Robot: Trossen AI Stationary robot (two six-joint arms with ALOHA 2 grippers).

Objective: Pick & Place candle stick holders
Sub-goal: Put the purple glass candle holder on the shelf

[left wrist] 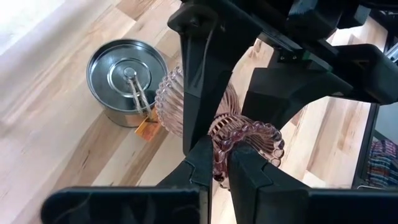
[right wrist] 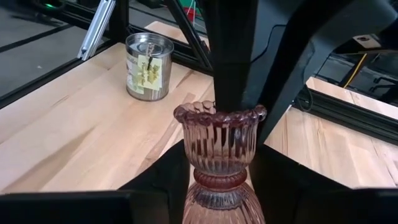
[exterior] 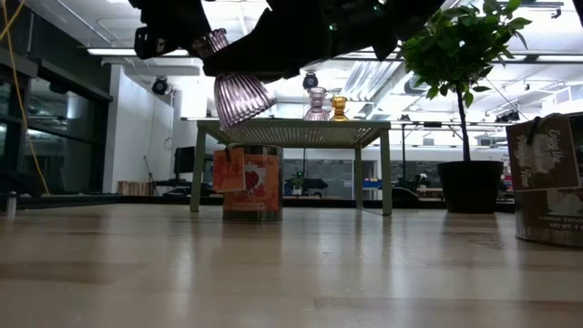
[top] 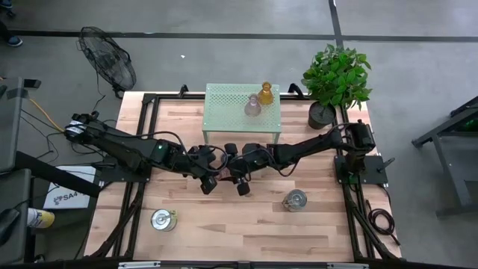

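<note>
A ribbed pink glass candle stick holder (right wrist: 219,146) hangs tilted above the table's middle between both grippers. My left gripper (left wrist: 225,163) is shut on its cup rim, and my right gripper (right wrist: 221,196) is closing around its lower body. A second pink glass holder (top: 252,106) and an amber one (top: 265,93) stand upright on the mint-green stand (top: 224,119). Two silver metal tins (top: 163,219) (top: 295,199) stand on their bases on the near part of the table. My left gripper pinches the scalloped cup rim (left wrist: 222,146) between its two fingers, one seemingly inside the cup and one outside. The holder is lifted clear and tilted, its wide foot (exterior: 241,98) lower than the cup. My right gripper has its fingers (right wrist: 283,186) at opposite sides of the ribbed body below the waist (right wrist: 217,180), coming about level from the table's right. The fingers lie across the holder.
A potted green plant (top: 336,75) stands at the far right corner beside the stand. Black frame rails (top: 351,217) run along the table's sides. Bare wood (top: 231,224) lies between the two silver tins near the front edge.
</note>
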